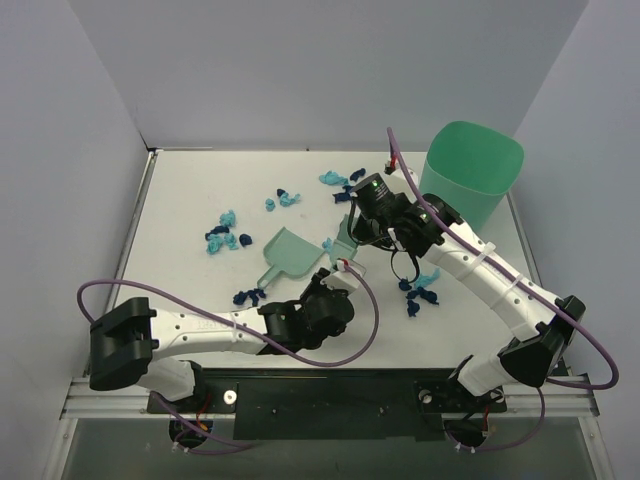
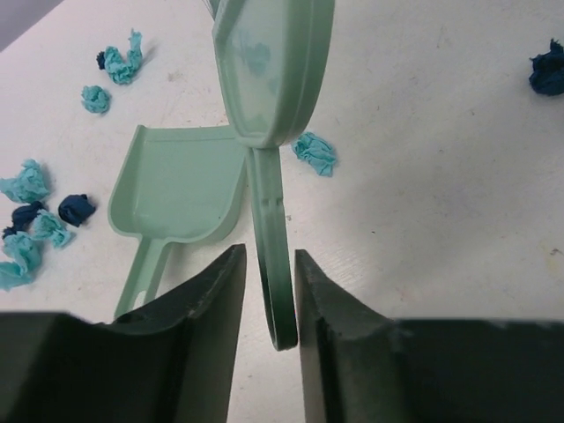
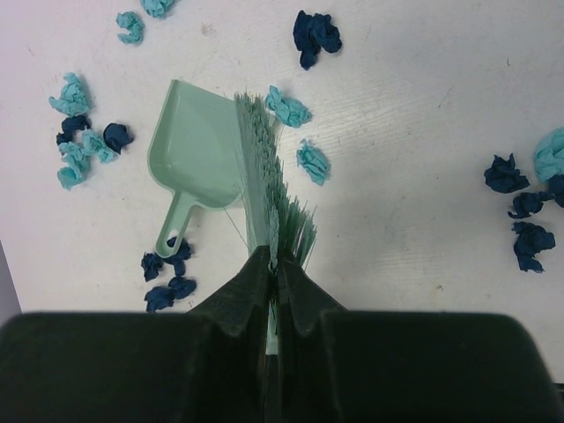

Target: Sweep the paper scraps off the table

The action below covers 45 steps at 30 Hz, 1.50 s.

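Observation:
Teal and navy paper scraps lie scattered over the white table, with more at the far middle and near the right arm. My right gripper is shut on the bristle end of the green hand brush, holding it above the table. Two teal scraps lie beside the bristles. My left gripper is open, its jaws on either side of the brush handle; a gap shows on the left side. One teal scrap lies just past the brush head.
A green dustpan lies flat on the table left of the brush; it also shows in the left wrist view and the right wrist view. A tall green bin stands at the far right. Grey walls enclose the table.

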Tool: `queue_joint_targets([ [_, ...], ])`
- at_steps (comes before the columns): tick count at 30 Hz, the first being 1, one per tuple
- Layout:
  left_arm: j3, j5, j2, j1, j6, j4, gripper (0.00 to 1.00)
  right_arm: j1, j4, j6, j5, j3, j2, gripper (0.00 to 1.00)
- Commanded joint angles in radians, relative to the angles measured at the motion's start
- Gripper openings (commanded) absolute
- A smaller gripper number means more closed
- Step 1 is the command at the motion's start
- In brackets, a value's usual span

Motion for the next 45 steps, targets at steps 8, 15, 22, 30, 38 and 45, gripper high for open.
queue_joint_targets([
  [8, 0.026, 0.085, -0.063, 0.02, -0.033, -0.015, 0.0, 0.024, -0.018, -0.088, 0.082, 0.059, -0.03, 0.67],
  [15, -0.023, 0.612, -0.282, 0.253, -0.172, -0.103, 0.0, -0.019, 0.033, -0.292, 0.114, 0.09, -0.145, 0.89],
  [22, -0.073, 1.246, -0.413, 0.617, -0.344, -0.104, 0.0, -0.192, 0.394, -0.441, -0.395, -0.172, -0.289, 0.91],
  [30, -0.134, 1.65, -0.539, 0.76, -0.569, 0.077, 0.0, -0.203, 0.459, -0.523, -0.728, -0.224, -0.291, 0.91],
  [38, -0.192, 1.754, -0.574, 0.824, -0.76, 0.351, 0.0, -0.232, 0.49, -0.517, -0.826, -0.266, -0.295, 0.91],
  [45, -0.212, 1.799, -0.534, 0.835, -0.87, 0.503, 0.0, -0.234, 0.672, -0.389, -1.007, -0.324, -0.289, 0.9],
])
